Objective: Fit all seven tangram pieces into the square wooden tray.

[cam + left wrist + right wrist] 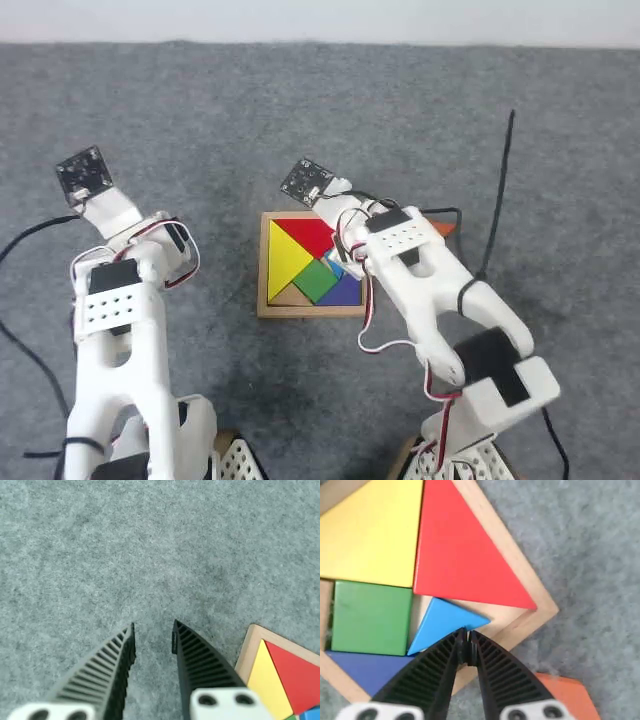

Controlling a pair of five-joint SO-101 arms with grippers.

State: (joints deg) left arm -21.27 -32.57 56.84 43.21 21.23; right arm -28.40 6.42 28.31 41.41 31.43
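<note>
The square wooden tray [263, 270] lies mid-table. It holds a yellow triangle [285, 258], a red triangle [311, 235], a green square [317, 281] and a dark blue triangle [346, 291]. A small light blue triangle [442, 622] lies tilted in the gap below the red triangle [457, 555]. My right gripper [465, 639] is shut, its tips at that blue triangle's edge with nothing between them. An orange piece [566, 696] lies on the carpet just outside the tray rim [532, 622]. My left gripper [154, 626] hangs open over bare carpet beside a tray corner [248, 647].
Grey carpet covers the table. Bare wood shows at the tray's near-left corner [283, 297]. A black cable [500, 190] runs along the carpet right of the right arm. The orange piece [444, 228] sits to the right of the tray, behind the right arm.
</note>
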